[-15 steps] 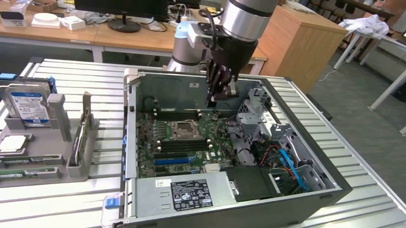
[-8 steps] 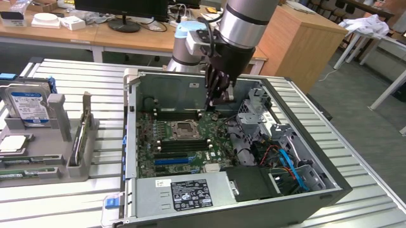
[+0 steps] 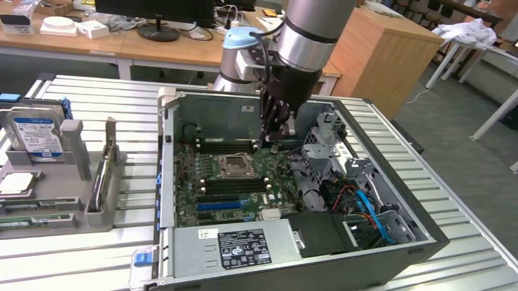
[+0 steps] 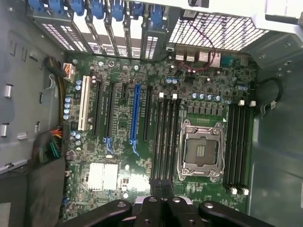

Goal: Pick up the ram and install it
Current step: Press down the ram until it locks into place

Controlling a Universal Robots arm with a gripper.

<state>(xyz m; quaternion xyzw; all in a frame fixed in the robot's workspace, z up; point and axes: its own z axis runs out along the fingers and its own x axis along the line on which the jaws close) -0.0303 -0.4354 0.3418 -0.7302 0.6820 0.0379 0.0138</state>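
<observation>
I hold the gripper (image 3: 276, 134) low over the motherboard (image 4: 142, 142), lined up with its memory slots (image 4: 166, 137); jaws look clenched, with nothing between them.

A ribbed metal table (image 3: 453, 200) carries two things — an open computer case (image 3: 202, 254) and, at the exterior view's left, a grey parts rack (image 3: 77, 176).

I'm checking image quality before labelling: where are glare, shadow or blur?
Exterior view: even room light, the open grey computer case interior shaded, the black gripper a little soft. Wrist view: the green motherboard with a glare patch beside the pale heatsink, the perforated metal grille washed bright, case walls dim.
</observation>
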